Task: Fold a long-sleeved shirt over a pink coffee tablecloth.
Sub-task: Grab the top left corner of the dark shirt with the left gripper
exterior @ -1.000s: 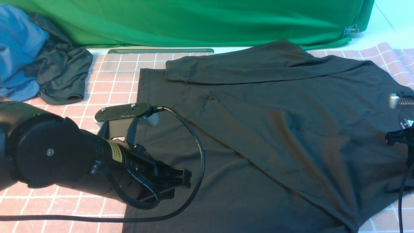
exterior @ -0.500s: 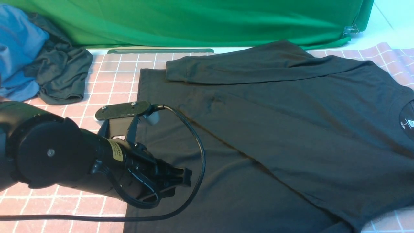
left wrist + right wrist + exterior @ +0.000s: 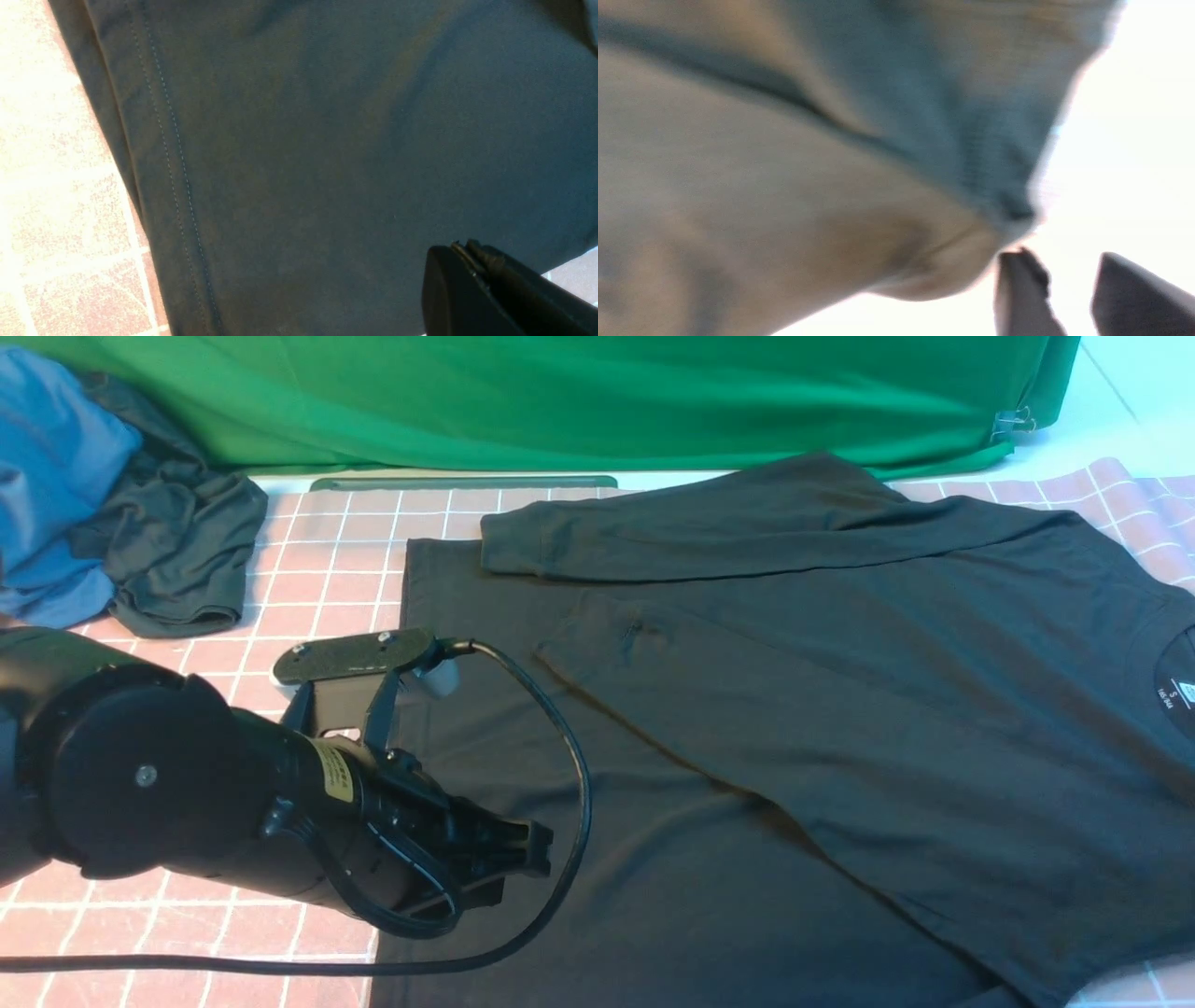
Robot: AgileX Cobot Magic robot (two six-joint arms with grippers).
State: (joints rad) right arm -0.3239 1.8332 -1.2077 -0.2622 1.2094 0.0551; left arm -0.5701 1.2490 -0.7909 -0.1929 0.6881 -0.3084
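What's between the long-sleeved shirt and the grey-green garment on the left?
Only bare pink coffee tablecloth, seen in the front view.

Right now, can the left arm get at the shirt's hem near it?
Probably yes. The left gripper sits over the shirt close to its stitched hem, with nothing lying between them. Its jaws are shut, so it must open first; its own cable loops alongside but looks clear.

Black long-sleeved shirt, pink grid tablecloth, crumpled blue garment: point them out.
black long-sleeved shirt (image 3: 672, 915), front view, torso.
pink grid tablecloth (image 3: 327, 569), front view, bare square.
blue garment (image 3: 56, 476), front view, folds.
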